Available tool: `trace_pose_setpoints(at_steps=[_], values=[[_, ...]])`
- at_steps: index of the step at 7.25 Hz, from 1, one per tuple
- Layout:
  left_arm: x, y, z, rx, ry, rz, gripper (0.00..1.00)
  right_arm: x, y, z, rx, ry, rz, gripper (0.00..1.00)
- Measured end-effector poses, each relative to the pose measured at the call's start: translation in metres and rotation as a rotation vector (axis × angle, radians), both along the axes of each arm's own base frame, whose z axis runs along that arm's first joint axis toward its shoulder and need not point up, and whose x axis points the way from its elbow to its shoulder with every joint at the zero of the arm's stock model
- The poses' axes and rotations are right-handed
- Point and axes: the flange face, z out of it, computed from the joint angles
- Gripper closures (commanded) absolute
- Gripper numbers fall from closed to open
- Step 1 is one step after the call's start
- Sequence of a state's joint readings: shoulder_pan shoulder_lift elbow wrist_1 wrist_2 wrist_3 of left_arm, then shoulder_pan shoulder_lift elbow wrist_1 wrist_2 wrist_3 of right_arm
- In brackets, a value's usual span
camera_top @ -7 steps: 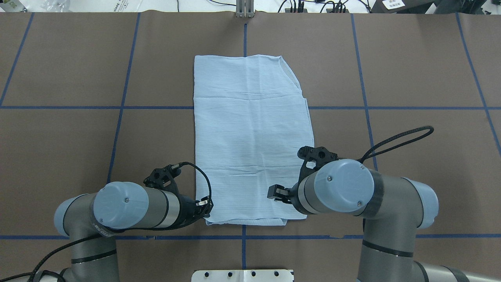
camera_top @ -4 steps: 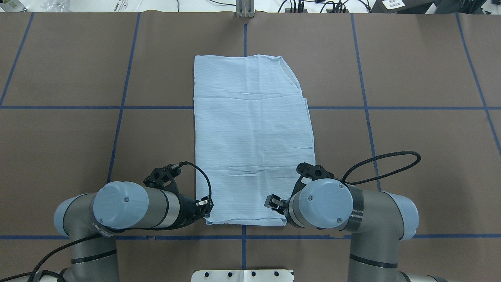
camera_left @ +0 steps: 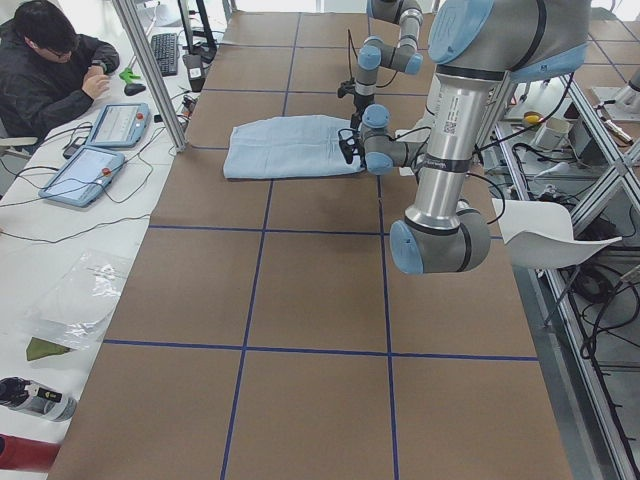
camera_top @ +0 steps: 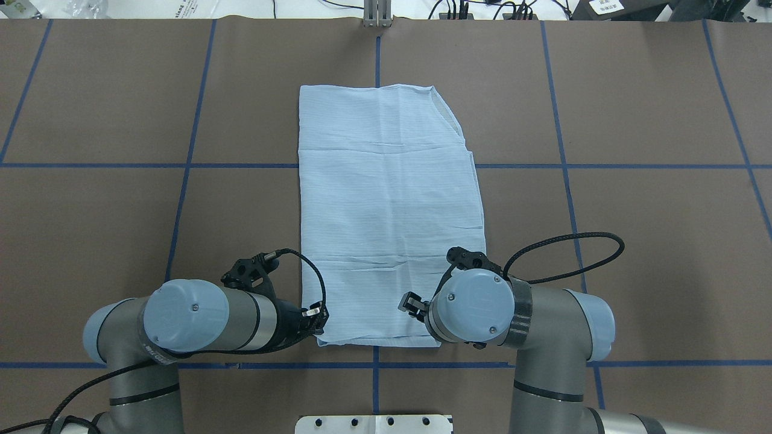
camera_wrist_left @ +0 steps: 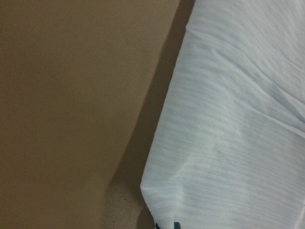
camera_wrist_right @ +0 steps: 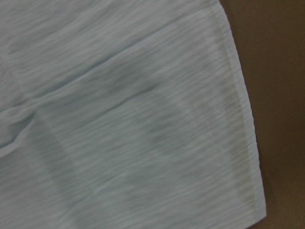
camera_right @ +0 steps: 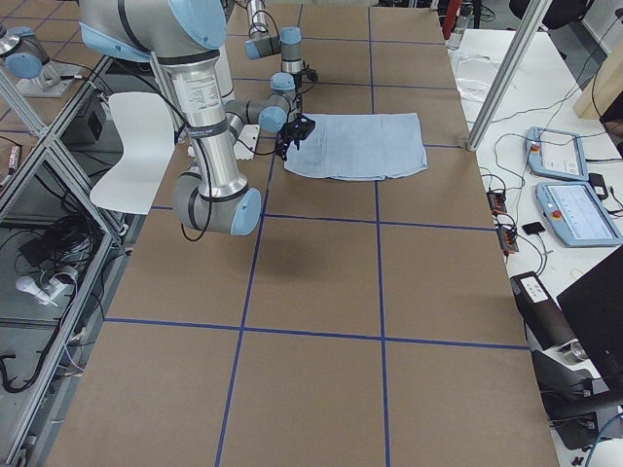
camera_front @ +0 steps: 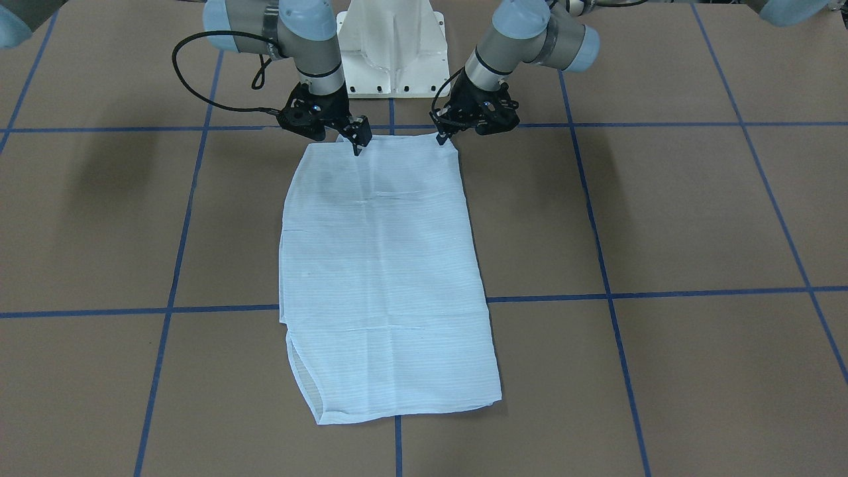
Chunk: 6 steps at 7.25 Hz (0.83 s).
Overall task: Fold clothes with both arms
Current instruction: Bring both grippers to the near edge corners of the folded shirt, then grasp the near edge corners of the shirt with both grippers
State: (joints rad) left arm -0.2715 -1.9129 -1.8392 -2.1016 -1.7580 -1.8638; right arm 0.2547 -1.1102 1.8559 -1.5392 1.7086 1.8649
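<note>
Left gripper [camera_top: 315, 319] sits at the near left corner of the folded shirt [camera_top: 386, 211]; whether its fingers pinch the cloth I cannot tell; right gripper [camera_top: 412, 301] hangs over the near right corner, fingers spread wide; the shirt lies flat mid-table [camera_top: 120, 241], stretching away; the left arm [camera_left: 455, 120] bears a label too small to read.

No text can be read. Print on the left arm [camera_top: 155, 355] and on a white label [camera_top: 606, 6] is too small to make out.
</note>
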Motion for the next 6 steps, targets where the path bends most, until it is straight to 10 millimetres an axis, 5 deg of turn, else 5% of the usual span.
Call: trace_pose_setpoints(at_steps=[2, 5, 6], values=[[0.0, 0.0, 0.0, 0.0, 0.0, 0.0, 1.0, -0.0062, 0.0072, 0.0067, -0.017, 0.018, -0.001, 0.01], [-0.0004, -0.0003, 0.0013, -0.001, -0.002, -0.001, 1.0, -0.0096, 0.0118, 0.0066, -0.025, 0.027, -0.004, 0.27], [-0.0004, -0.0002, 0.0017, -0.001, -0.003, -0.001, 1.0, -0.0098, 0.0121, 0.0065, -0.025, 0.028, -0.004, 0.29]])
